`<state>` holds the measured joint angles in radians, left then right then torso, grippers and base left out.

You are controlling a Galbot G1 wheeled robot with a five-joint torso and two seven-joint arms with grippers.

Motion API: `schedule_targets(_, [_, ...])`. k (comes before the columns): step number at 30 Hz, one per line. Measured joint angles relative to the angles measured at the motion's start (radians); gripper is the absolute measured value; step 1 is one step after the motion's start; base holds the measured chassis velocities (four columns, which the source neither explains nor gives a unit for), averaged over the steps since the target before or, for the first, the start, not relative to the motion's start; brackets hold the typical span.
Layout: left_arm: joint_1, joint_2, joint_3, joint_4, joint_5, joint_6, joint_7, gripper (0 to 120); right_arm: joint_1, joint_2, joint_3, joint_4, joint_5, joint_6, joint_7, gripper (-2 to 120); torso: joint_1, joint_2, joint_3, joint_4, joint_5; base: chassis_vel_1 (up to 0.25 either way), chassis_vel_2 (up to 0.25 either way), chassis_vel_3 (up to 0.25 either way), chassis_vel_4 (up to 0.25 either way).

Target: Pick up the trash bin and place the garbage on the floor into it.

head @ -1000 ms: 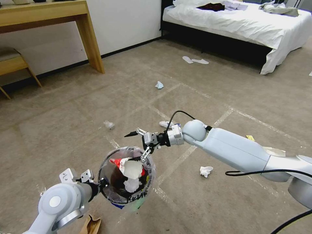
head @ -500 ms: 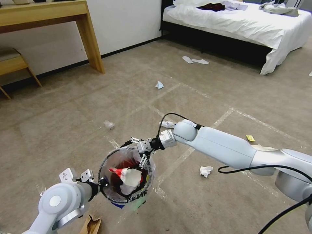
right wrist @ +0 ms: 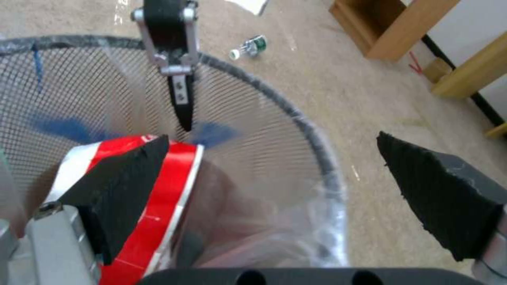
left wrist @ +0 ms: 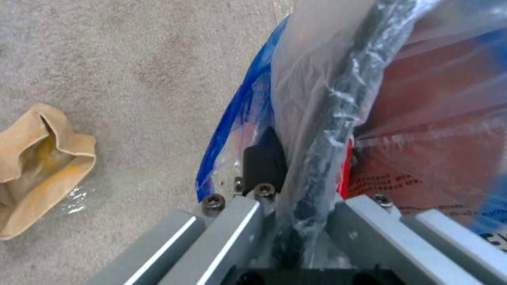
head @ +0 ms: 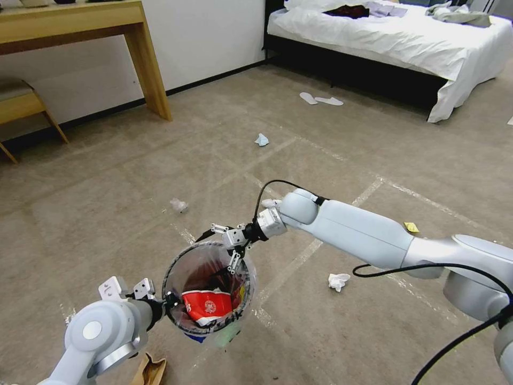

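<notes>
The trash bin (head: 243,278), a round mesh bucket with a clear liner, hangs just above the floor (head: 133,176). My left gripper (head: 170,301) is shut on its near rim (left wrist: 322,130); the same gripper (left wrist: 296,206) shows in the left wrist view. My right gripper (head: 215,254) hangs open over the far rim, nothing between its black pads (right wrist: 126,182). A red-and-white cup (head: 207,306) lies inside the bin (right wrist: 296,114). More garbage stays on the carpet: white tissues (head: 339,280) (head: 179,204), a bluish wad (head: 262,140), brown cardboard (head: 149,370) and a small bottle (right wrist: 248,46).
A wooden desk (head: 144,59) and a stool (head: 21,104) stand along the left wall. The bed (head: 395,37) fills the far right, with white slippers (head: 320,99) before it. A yellow scrap (head: 411,227) lies beyond my right arm. Open carpet stretches ahead.
The red-and-white cup and white tissue have dropped from the bin's mouth to its bottom. My right gripper has moved left and down, close over the rim. The left arm holds still.
</notes>
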<state>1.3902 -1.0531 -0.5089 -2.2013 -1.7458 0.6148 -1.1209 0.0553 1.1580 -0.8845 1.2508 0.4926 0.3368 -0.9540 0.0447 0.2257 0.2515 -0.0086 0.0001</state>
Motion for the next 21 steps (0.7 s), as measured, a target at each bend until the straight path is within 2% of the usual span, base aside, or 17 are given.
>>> schedule_targets(4, [-0.001, 0.0, 0.0, 0.001, -0.001, 0.0, 0.0, 0, 0.01, -0.011, 0.002, 0.005, 0.038, 0.003, 0.003, 100, 0.0, 0.0, 0.0, 0.0001, 0.0001, 0.0, 0.0, 0.0, 0.0])
schedule_targets(10, [-0.003, 0.006, -0.004, 0.01, -0.004, 0.0, 0.0, 0, -0.005, -0.086, 0.069, 0.044, 0.138, 0.017, 0.024, 100, 0.0, 0.0, 0.0, -0.0004, 0.0002, 0.0, 0.0, 0.0, 0.0])
schedule_targets(12, [-0.001, 0.01, -0.01, 0.017, -0.005, 0.0, 0.0, 0, -0.061, -0.146, 0.166, 0.082, 0.221, 0.021, 0.081, 100, 0.0, 0.0, 0.0, -0.0005, 0.0002, 0.0, 0.0, 0.0, 0.0])
schedule_targets(14, [0.0, 0.011, -0.011, 0.017, -0.006, 0.0, 0.0, 0, -0.073, -0.156, 0.189, 0.088, 0.233, 0.021, 0.091, 100, 0.0, 0.0, 0.0, -0.0006, 0.0003, 0.0, 0.0, 0.0, 0.0])
schedule_targets(16, [0.003, 0.017, -0.017, 0.017, -0.012, 0.0, 0.001, 0, -0.149, -0.198, 0.333, 0.108, 0.262, 0.021, 0.149, 100, 0.0, 0.0, 0.0, -0.0006, 0.0004, 0.0, 0.0, 0.0, 0.0])
schedule_targets(18, [0.003, 0.019, -0.019, 0.017, -0.013, 0.0, 0.001, 0, -0.165, -0.205, 0.362, 0.111, 0.266, 0.021, 0.166, 100, 0.0, 0.0, 0.0, -0.0006, 0.0004, 0.0, 0.0, 0.0, 0.0])
schedule_targets(20, [0.008, 0.025, -0.027, 0.015, -0.014, 0.0, 0.001, 0, -0.242, -0.233, 0.486, 0.121, 0.283, 0.025, 0.221, 100, 0.0, 0.0, 0.0, -0.0003, 0.0004, 0.0, 0.0, 0.0, 0.0])
schedule_targets(21, [0.008, 0.025, -0.027, 0.015, -0.014, 0.0, 0.001, 0, -0.242, -0.233, 0.486, 0.121, 0.283, 0.025, 0.221, 100, 0.0, 0.0, 0.0, -0.0003, 0.0004, 0.0, 0.0, 0.0, 0.0])
